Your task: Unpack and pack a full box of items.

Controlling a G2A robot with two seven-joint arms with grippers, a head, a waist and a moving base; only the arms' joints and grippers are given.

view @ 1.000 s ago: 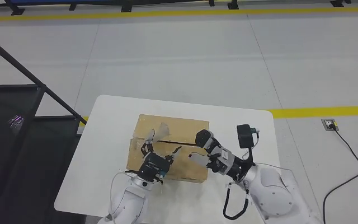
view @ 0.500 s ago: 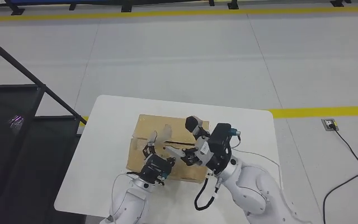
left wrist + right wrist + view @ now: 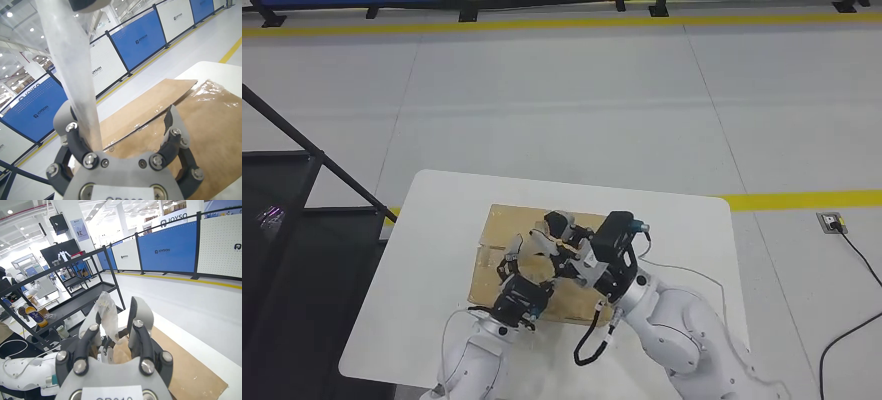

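Note:
A brown cardboard box (image 3: 504,222) with clear tape on its lid lies flat on the white table (image 3: 437,230); its flaps show in the left wrist view (image 3: 208,123). A loose strip of clear tape (image 3: 70,62) clings to one finger of my left gripper (image 3: 121,113), which stands open over the box's near half (image 3: 527,272). The strip rises to my right gripper (image 3: 550,235). In the right wrist view that gripper (image 3: 115,308) is open, its fingers either side of the crumpled tape end (image 3: 106,311).
A black shelving rack (image 3: 282,250) stands off the table's left side, holding a bottle (image 3: 37,317) and a cup. The box (image 3: 179,357) covers the table's middle, with bare table around it. A yellow floor line runs behind.
My right arm has swung in from the box's right side across the lid to the upright tape strip. The left gripper has stayed where it was.

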